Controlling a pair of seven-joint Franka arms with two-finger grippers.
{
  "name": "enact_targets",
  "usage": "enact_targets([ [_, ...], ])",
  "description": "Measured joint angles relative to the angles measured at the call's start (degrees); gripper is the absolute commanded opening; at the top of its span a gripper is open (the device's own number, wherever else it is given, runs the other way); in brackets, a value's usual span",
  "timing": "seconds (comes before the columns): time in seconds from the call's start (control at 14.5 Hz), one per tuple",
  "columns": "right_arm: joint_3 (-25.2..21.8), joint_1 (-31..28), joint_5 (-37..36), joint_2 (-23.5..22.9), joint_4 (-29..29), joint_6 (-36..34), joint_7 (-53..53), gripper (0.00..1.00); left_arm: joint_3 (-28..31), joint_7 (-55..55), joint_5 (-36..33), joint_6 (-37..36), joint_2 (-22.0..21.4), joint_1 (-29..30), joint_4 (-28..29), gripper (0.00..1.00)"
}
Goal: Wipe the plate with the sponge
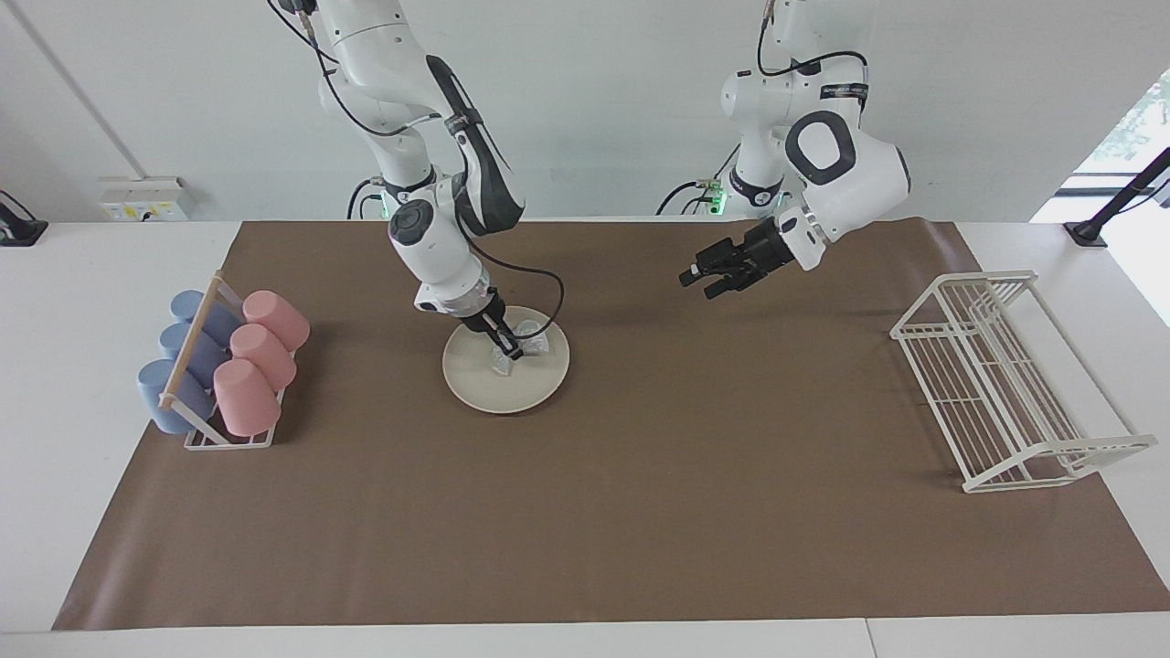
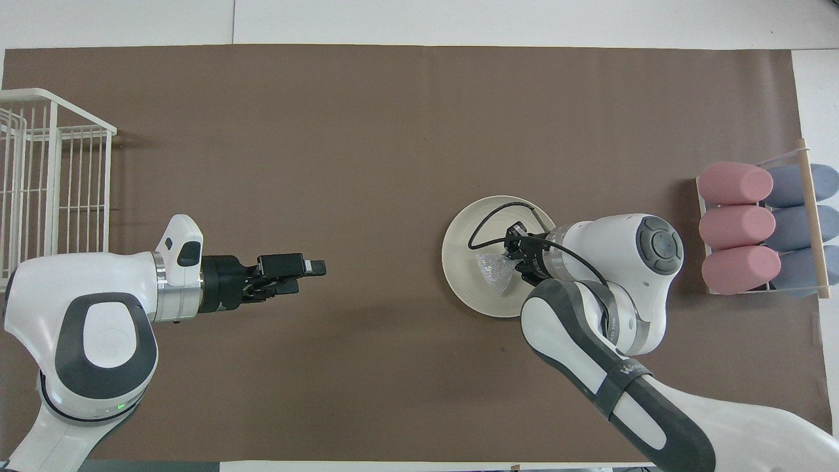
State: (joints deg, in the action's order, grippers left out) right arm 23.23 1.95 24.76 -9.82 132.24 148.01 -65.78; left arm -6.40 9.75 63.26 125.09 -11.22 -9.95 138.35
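The right gripper (image 1: 505, 348) has its jaws closed tight on the sponge (image 2: 493, 269), a shiny silvery pad pressed down onto the plate (image 1: 512, 388). The sponge sits on the part of the plate nearer to the robots, and in the facing view its crumpled mesh spreads out on either side of the jaws. A black cable loops from the right wrist over the plate's rim. The plate lies flat on the brown mat (image 1: 640, 512) that covers the surface, toward the right arm's end of it.

The left gripper (image 1: 696, 277) hangs in the air over bare mat with its jaws spread wide and nothing between them; this arm waits, well apart from the plate.

At the right arm's end of the surface stands a cup rack (image 2: 810, 216) holding 3 pink cups (image 1: 258, 361) and 3 blue cups (image 1: 174, 366) lying on their sides, the pink row on the side toward the plate. At the left arm's end stands a white wire dish rack (image 1: 1005, 384), with no dishes in it.
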Motion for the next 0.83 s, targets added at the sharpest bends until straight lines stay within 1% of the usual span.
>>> enact_targets([
  [0.14, 0.0, 1.9, 0.0, -0.1, 0.2, 1.0, -2.8, 0.00, 0.0, -0.9, 0.0, 0.0, 0.0, 0.0, -0.1, 1.00],
  [0.35, 0.0, 2.0, 0.0, -0.2, 0.2, 1.2, -3.0, 0.00, 0.0, -1.2, 0.0, 0.5, 0.0, 0.0, -0.7, 1.00],
  [0.48, 0.1, 0.8, 0.0, -0.2, 0.1, 1.2, 0.3, 0.00, 0.0, -1.5, -0.1, 1.3, 0.0, 0.0, -1.1, 1.00],
  [0.69, 0.1, -2.5, 0.6, -0.2, 0.0, 1.2, 8.1, 0.00, 0.0, -1.6, -0.1, 1.5, 0.0, 0.0, -1.1, 1.00],
  [0.83, 0.1, -3.9, 1.0, -0.2, 0.1, 1.1, 10.5, 0.00, 0.0, -1.6, -0.1, 1.5, 0.0, 0.0, -1.1, 1.00],
])
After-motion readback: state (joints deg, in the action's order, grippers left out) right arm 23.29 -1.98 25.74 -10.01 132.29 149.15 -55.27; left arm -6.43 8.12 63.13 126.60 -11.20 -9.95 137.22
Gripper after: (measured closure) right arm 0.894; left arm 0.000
